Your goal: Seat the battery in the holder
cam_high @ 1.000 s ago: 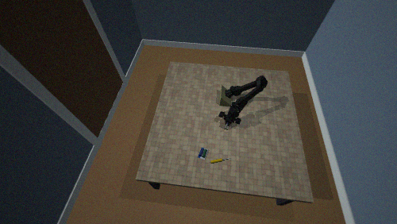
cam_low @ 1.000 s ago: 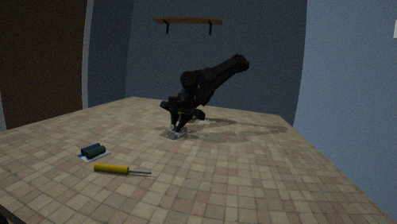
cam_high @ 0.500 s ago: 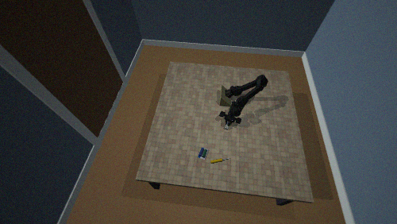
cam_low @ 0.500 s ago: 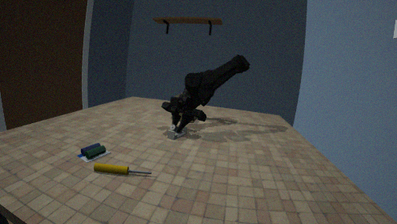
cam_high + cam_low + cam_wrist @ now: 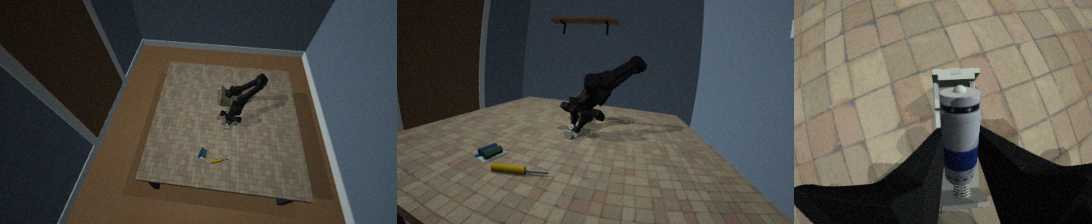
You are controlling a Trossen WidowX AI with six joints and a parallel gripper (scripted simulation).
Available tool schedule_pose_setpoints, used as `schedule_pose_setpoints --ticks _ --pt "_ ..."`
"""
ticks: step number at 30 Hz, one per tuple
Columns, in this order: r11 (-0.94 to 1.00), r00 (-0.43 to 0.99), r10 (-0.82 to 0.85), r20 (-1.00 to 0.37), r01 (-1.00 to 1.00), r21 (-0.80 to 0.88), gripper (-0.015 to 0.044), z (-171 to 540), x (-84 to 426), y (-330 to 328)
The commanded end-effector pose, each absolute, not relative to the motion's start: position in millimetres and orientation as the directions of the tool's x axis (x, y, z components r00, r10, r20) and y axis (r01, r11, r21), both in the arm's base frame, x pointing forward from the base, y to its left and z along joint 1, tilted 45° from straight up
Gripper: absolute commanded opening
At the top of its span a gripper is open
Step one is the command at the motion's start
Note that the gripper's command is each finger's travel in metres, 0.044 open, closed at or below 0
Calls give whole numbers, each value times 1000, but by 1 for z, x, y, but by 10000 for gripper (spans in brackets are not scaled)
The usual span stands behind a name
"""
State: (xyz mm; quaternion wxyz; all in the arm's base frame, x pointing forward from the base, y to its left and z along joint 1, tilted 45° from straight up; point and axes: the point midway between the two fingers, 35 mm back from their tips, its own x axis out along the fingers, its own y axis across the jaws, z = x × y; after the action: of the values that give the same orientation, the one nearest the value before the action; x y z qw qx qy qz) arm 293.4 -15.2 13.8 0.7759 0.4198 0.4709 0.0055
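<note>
The battery [image 5: 961,129] [image 5: 572,127] is white-grey with a blue band, a black ring and a terminal button. My gripper [image 5: 958,132] [image 5: 575,129] [image 5: 228,122] is shut on its sides. The grey holder [image 5: 968,202] [image 5: 569,136] [image 5: 226,128] is on the table under it. In the wrist view the flat end is down at the coiled spring [image 5: 962,191], with the battery in line with the holder. The terminal end is tilted up, above and short of the lip [image 5: 955,74], not under it. Whether the flat end presses the spring is unclear.
A blue and a green cylinder [image 5: 492,152] [image 5: 204,153] lie on a small white and blue piece nearer the front table edge. A yellow-handled screwdriver [image 5: 508,168] [image 5: 217,160] lies beside them. An olive-brown angled piece [image 5: 225,102] stands by the arm's base.
</note>
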Motion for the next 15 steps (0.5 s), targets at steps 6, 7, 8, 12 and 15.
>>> schedule_pose_setpoints --ticks 6,7,8,12,15 --pt "645 551 404 -730 395 654 75 14 285 -11" --pt "645 550 404 -731 395 654 75 14 284 -11" --pt "645 550 404 -731 395 654 75 14 284 -11" --pt "648 539 410 -736 395 651 75 13 285 -11" --pt "651 525 418 -741 396 648 75 13 286 -11"
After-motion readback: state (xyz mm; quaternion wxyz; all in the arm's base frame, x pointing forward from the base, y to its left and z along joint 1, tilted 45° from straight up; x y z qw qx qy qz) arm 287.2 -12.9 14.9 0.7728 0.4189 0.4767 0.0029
